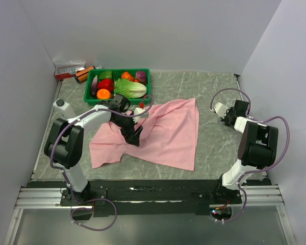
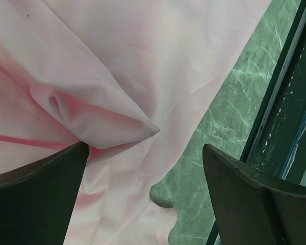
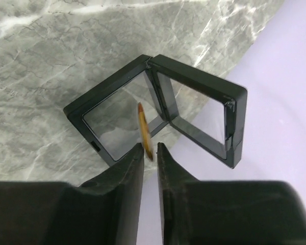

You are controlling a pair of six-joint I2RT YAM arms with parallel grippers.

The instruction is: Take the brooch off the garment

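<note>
The pink garment (image 1: 168, 127) lies rumpled in the middle of the marble table. My left gripper (image 1: 134, 133) hovers low over its left part, jaws wide open, with only folded cloth (image 2: 143, 61) between the fingers. At the right side of the table my right gripper (image 3: 150, 148) hangs above an open black hinged case (image 3: 107, 86) with clear panes. The brooch (image 3: 145, 131), a slim gold-orange piece, shows blurred at the fingertips over the case's left half. The jaws stand slightly apart with a gap beside it.
A green basket (image 1: 90, 97) of toy vegetables stands at the back, just beyond the left arm. Small boxes and a can (image 1: 71, 70) sit in the back left corner. White walls close in three sides; the right wall is close to the case.
</note>
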